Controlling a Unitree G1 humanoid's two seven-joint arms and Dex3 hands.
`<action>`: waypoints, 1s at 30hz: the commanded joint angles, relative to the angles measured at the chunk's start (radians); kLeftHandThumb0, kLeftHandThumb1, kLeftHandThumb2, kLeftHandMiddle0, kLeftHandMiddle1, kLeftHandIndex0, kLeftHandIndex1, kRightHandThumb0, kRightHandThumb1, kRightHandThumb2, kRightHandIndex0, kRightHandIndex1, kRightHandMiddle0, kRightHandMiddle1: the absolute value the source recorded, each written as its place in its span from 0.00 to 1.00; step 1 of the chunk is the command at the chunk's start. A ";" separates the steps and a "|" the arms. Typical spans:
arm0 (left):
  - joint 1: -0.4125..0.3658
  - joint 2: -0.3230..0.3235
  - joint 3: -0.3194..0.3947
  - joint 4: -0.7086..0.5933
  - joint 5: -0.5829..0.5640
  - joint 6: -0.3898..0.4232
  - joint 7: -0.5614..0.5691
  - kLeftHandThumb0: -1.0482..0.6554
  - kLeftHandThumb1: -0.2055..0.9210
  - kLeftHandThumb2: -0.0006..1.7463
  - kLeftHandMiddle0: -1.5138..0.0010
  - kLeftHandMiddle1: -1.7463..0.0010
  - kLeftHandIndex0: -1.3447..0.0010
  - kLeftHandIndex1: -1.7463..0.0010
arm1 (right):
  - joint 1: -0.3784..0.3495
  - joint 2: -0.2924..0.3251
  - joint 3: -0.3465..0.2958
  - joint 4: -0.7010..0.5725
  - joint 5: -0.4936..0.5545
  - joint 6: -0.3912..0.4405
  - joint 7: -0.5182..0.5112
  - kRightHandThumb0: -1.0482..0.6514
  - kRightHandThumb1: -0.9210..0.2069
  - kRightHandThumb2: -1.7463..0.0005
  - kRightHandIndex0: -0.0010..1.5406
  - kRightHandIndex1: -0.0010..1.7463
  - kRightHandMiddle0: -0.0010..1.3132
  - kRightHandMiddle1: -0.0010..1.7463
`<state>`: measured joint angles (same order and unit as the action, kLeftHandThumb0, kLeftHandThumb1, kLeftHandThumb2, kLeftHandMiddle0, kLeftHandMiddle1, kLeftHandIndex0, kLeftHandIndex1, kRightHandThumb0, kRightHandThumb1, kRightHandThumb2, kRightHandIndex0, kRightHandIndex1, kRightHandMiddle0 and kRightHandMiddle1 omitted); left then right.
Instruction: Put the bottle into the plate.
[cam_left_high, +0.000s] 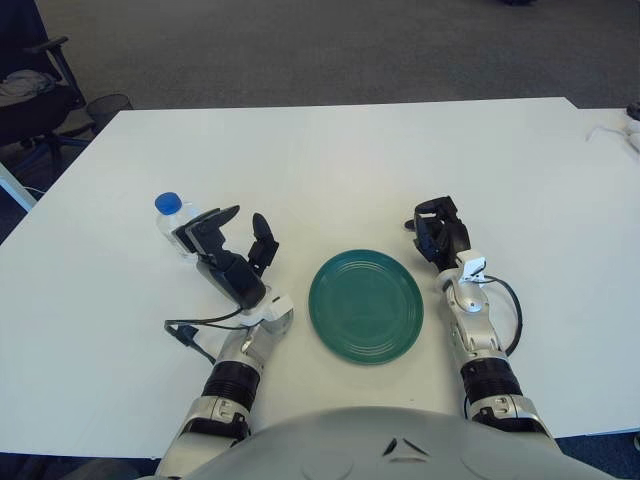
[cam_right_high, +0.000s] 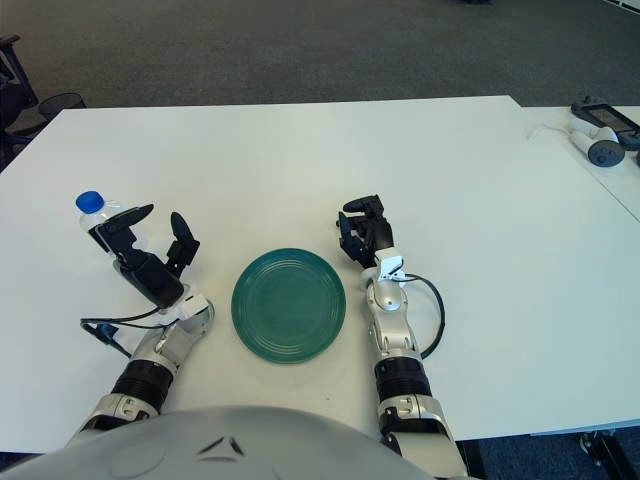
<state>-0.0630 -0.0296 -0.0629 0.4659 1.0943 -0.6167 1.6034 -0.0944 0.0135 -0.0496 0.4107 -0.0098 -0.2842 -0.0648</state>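
Standing upright toward the desk's (cam_left_high: 330, 150) left edge, the bottle (cam_left_high: 176, 222) (blue cap) is touching the left hand (cam_left_high: 226, 256), whose fingers are spreading beside it without closing. Beside the green plate (cam_left_high: 366, 305), the right hand (cam_left_high: 441, 232) is showing with fingers curled, grasping nothing.

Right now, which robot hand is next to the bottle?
The left hand, fingers spread beside the blue-capped bottle. The right hand is across the plate.
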 joint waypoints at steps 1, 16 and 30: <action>0.093 0.025 0.031 0.055 0.198 0.091 0.011 0.36 0.71 0.49 1.00 0.00 0.85 0.00 | 0.059 0.000 -0.021 0.113 0.016 0.073 -0.003 0.41 0.04 0.67 0.20 0.79 0.17 1.00; 0.056 0.035 0.199 0.098 0.272 0.017 0.011 0.39 0.84 0.43 0.87 0.00 0.78 0.00 | 0.031 -0.009 -0.031 0.184 0.019 0.006 0.023 0.41 0.05 0.66 0.22 0.79 0.17 1.00; 0.028 -0.035 0.290 0.148 0.284 0.122 0.011 0.22 0.90 0.40 0.97 0.08 0.92 0.03 | 0.019 -0.021 -0.034 0.211 0.013 -0.014 0.034 0.41 0.07 0.64 0.22 0.80 0.18 1.00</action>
<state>-0.1134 -0.0653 0.1891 0.5186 1.3781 -0.5286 1.6182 -0.1443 -0.0030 -0.0804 0.5358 0.0017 -0.3725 -0.0310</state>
